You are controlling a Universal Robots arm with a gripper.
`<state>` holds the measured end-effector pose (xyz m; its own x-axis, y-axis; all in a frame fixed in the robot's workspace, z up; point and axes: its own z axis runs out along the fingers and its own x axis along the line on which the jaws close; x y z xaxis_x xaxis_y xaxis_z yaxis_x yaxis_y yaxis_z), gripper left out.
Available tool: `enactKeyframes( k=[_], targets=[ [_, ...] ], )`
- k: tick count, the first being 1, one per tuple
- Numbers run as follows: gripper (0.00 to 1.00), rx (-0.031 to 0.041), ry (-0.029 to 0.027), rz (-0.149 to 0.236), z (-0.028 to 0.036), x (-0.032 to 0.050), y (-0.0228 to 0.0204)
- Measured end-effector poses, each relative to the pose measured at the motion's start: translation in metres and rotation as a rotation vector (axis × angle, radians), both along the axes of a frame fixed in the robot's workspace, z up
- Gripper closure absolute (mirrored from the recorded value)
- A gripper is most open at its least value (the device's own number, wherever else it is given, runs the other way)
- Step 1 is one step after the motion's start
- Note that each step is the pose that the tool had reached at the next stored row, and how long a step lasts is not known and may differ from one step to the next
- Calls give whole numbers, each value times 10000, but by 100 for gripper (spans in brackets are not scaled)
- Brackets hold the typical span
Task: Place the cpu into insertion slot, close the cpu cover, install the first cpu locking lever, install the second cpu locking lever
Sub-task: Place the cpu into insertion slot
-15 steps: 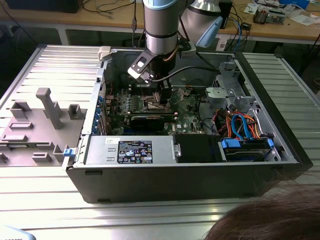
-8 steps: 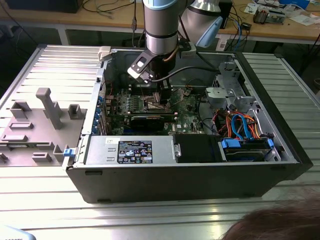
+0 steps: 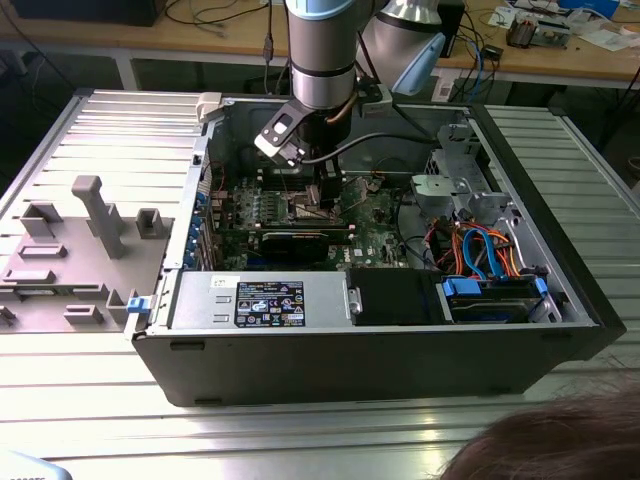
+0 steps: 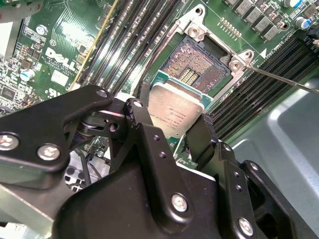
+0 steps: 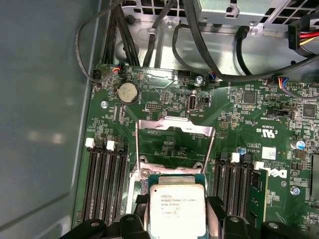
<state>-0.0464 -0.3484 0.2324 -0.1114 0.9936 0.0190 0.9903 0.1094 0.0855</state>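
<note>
**Item 1. Grey moulded tray**, on the ribbed counter. It sits well apart from the insertion slot, toward the exterior view's left, and is no part of my step.

**Item 2. Computer case**, lying open on its side. The insertion slot lies inside it.

**Item 3. Memory slots**, long and dark, running just beside the insertion slot. I would keep the fingers off them.

**Item 4. Pincer**, closed on the cpu by two opposite edges, with one finger on each side.
- In the second wrist view the chip overlaps one edge of the insertion slot.
- Most of the pin field is uncovered, so I judge the chip is not seated.
- I cannot tell how high it sits above the rim.

**Item 5. Handling of the cpu.**
- Hold the chip level.
- Square its edges to the silver rim.
- Centre it over the slot before descending, then lower it straight down.
- I judge that any sideways slide risks bending the pins.
- Let go only once it lies flat.

**Item 6. Cpu cover**, swung up and open just beyond the insertion slot. It leaves the way in free, provided the fingers pass clear of its frame.

**Item 7. Thin locking lever**, reaching out from the slot's corner. It is unlatched.

**Item 8. Blue and orange cables**, well apart from the insertion slot, toward the exterior view's right.
</note>
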Motion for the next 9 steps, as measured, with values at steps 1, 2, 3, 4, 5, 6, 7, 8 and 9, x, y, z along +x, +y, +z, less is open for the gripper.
enactKeyframes(
  k=[1, 2, 3, 4, 5, 6, 7, 8, 9],
  targets=[
    [45, 0, 0, -7, 0, 0, 0],
    [45, 0, 0, -15, 0, 0, 0],
    [45, 1, 0, -26, -1, 0, 0],
    [45, 0, 0, -33, -1, 0, 0],
    [45, 0, 0, -39, -1, 0, 0],
    [45, 0, 0, -46, -1, 0, 0],
    [45, 0, 0, -54, -1, 0, 0],
    [45, 0, 0, -64, -1, 0, 0],
    [45, 0, 0, -73, -2, 0, 0]
  ],
)
